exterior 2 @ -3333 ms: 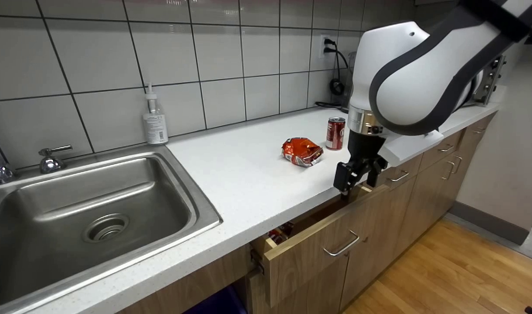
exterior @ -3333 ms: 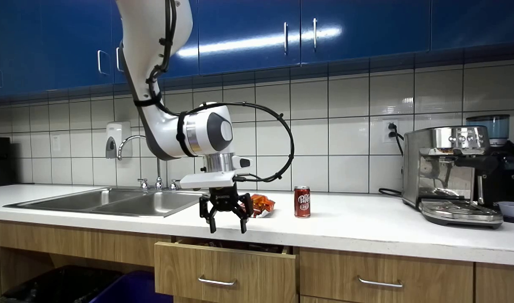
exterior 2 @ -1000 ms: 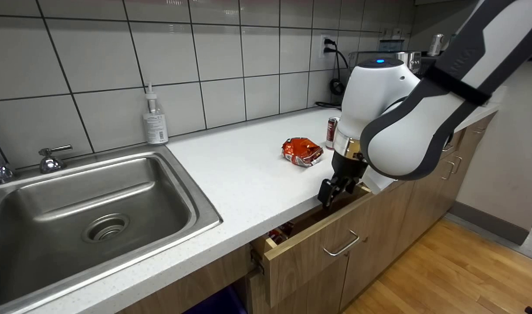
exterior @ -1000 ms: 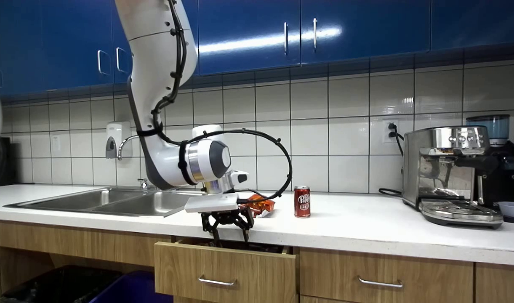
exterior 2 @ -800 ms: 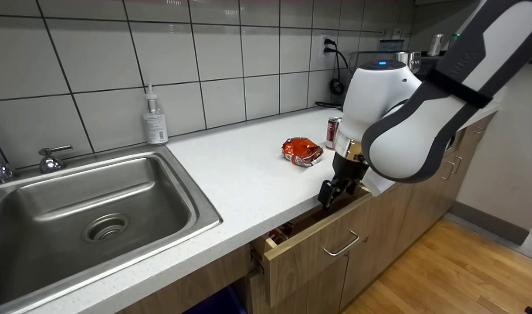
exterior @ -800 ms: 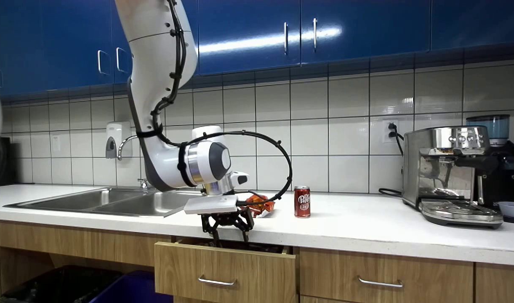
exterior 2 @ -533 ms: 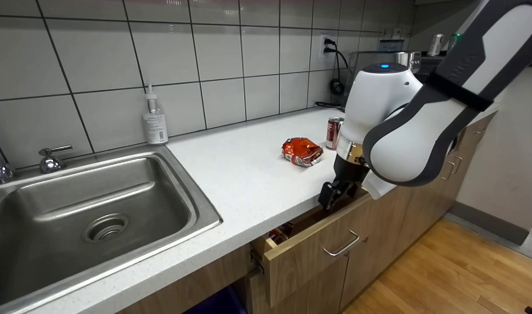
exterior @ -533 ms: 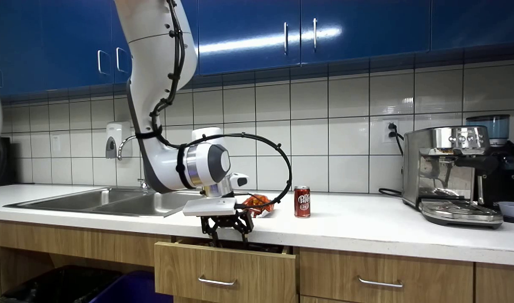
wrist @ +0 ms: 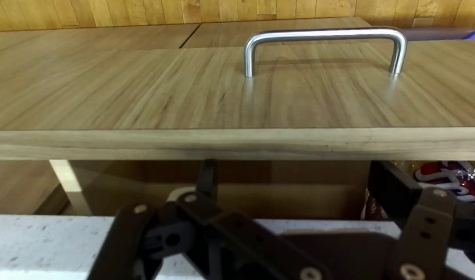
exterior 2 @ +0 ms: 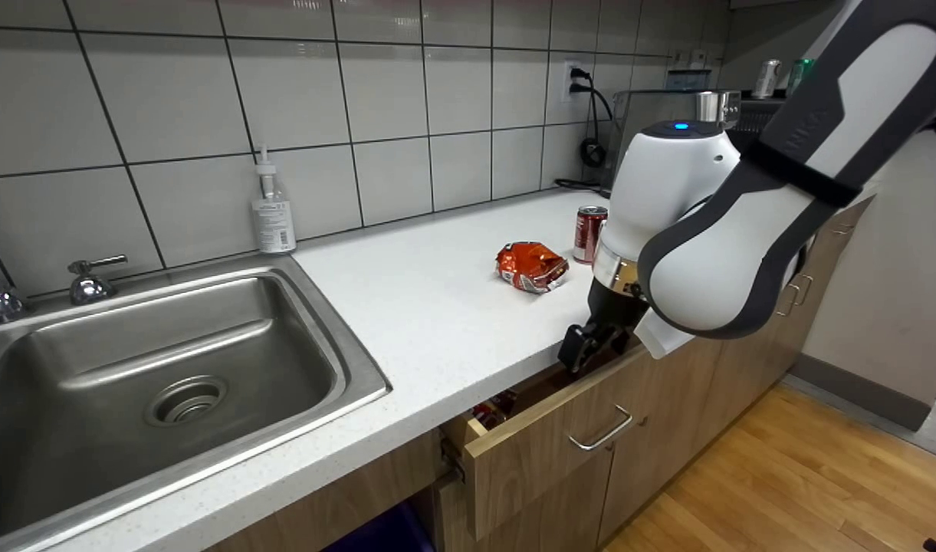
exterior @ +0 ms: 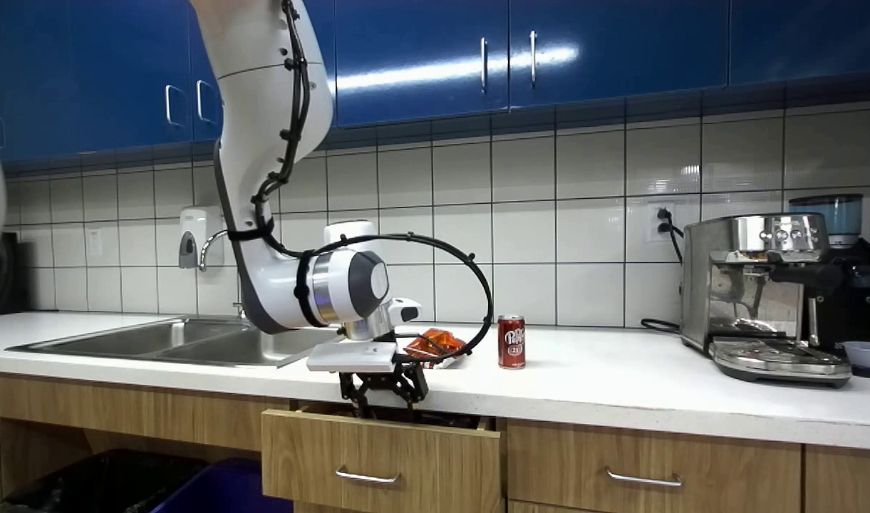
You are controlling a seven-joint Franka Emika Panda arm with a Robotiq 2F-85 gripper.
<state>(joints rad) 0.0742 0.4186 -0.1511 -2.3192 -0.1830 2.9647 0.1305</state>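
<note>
The tool (wrist: 293,173) points down into the drawer (exterior 2: 559,452), its fingers (wrist: 395,190) spread wide apart, with the drawer's dark inside showing between them. In both exterior views the drawer stands partly out below the edge of the white desk (exterior 2: 422,299), and the fingertips reach into the gap between that edge and the drawer's wooden front (exterior: 435,456). Whether they touch the back of the front, I cannot tell. A silver handle (wrist: 326,35) sits on its outer face.

Inside the drawer, a bag (wrist: 447,179) with red and white print lies just beside one finger, partly hidden by it.

On the desk, a crumpled orange packet (exterior 2: 532,267) lies near an upright red can (exterior: 511,342). In an exterior view, a pump bottle (exterior 2: 274,226) stands at the back corner of the steel sink (exterior 2: 359,368). A coffee machine (exterior: 755,285) stands well apart from the can, and a purple bin (exterior: 228,488) sits below the desk.
</note>
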